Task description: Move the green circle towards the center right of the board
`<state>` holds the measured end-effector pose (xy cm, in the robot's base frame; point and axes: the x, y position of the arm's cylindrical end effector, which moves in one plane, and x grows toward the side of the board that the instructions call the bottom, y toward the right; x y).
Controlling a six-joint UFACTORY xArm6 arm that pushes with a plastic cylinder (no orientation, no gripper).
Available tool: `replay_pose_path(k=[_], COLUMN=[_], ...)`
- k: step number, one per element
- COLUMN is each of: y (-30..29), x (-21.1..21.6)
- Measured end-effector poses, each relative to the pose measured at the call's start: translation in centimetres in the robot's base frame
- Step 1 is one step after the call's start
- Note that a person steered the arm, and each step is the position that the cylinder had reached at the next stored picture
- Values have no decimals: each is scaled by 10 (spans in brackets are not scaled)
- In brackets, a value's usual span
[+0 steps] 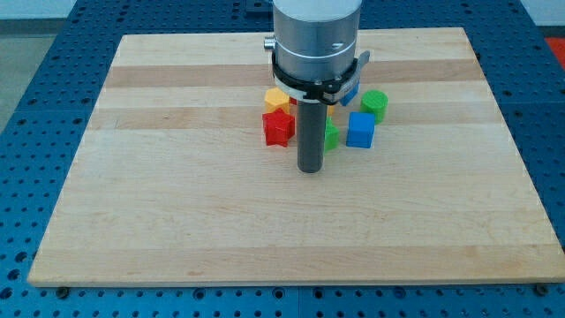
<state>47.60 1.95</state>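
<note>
Near the wooden tabletop (177, 221)'s middle, my tip (309, 170) rests between red star (277, 128) and blue cube (360, 130); green circle (375, 103) sits beyond. No pincer shows.

We have a pale grey cylindrical wrist (316, 31), ringed by a black clamp (315, 78), ending in a dark rod (310, 132).

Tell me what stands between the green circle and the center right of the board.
Nothing visible does. The green circle sits at the right edge of the cluster, with bare board to its right. The blue cube lies just below it, off that path. My tip is lower left of it, beside the red star.
</note>
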Motion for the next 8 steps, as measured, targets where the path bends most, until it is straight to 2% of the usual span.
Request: replay_pose_path(k=[2, 4, 6, 8], y=[53, 93, 86, 40], x=[0, -21, -43, -70])
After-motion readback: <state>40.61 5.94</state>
